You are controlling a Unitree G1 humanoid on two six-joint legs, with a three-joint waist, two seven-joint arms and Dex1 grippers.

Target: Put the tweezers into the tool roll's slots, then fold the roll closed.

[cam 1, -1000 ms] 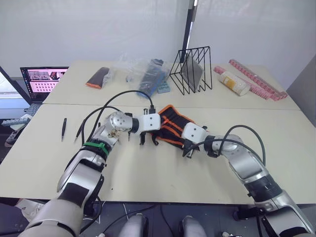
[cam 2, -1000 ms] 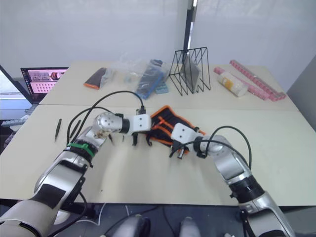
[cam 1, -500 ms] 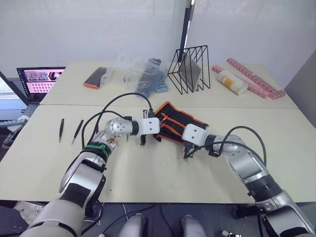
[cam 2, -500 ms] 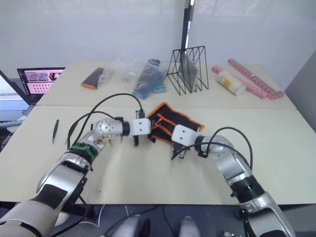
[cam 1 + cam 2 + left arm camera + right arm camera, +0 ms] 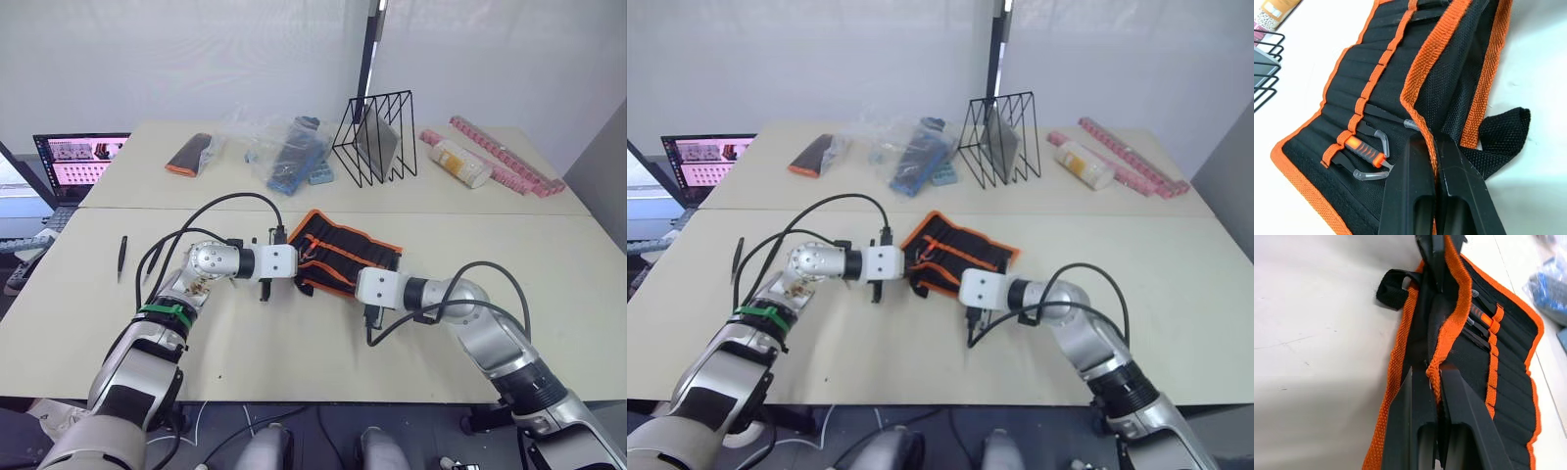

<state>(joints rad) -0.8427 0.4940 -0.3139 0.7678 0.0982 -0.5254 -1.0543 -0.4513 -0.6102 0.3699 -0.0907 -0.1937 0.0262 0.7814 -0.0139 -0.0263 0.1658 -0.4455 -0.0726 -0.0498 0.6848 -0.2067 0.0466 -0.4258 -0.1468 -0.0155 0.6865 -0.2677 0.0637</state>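
Note:
The tool roll [image 5: 348, 253], black fabric with orange binding, lies partly open at the table's middle, its black strap [image 5: 1501, 132] trailing off the near edge. My left gripper [image 5: 297, 277] and right gripper [image 5: 343, 285] are both shut on the orange edge of the near flap, side by side, holding it raised. The left wrist view has slim black tweezers [image 5: 1382, 115] and an orange-grip tool [image 5: 1364, 149] tucked in the slots. Two loose tweezers [image 5: 122, 257] lie on the table far to the left.
At the back stand a black wire rack [image 5: 380, 137], a clear bag of blue items [image 5: 294, 157], a small black-and-orange pouch [image 5: 193, 152], a pale bottle [image 5: 464, 164] and a pink strip [image 5: 509, 157]. A laptop [image 5: 83, 157] sits off the left edge.
Both grippers have moved left with the roll's near edge in them. The roll has slid left and turned to lie more crosswise.

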